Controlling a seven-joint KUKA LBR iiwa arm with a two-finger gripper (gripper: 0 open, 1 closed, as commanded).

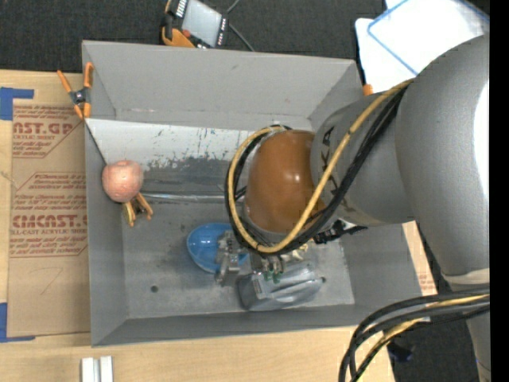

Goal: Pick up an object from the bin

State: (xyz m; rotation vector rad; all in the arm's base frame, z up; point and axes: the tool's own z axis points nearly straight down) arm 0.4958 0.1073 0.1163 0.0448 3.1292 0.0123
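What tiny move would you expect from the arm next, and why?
Probably a slight shift toward the blue round thing: the end effector sits low right beside it, not squarely over it. A clear plastic piece lies on its other side, and the pink ball is far off to the left.

The grey arm [429,157] is running off the right edge and is covering the right side of the bin [215,78], wall and floor alike. Its orange cover [278,181] is hiding most of the gripper [242,269] beneath it. The blue rounded thing [205,243] is lying partly under the gripper, its right end covered. The clear greyish thing [290,286] by the near wall is blending into the metal, and I am failing to tell what it is
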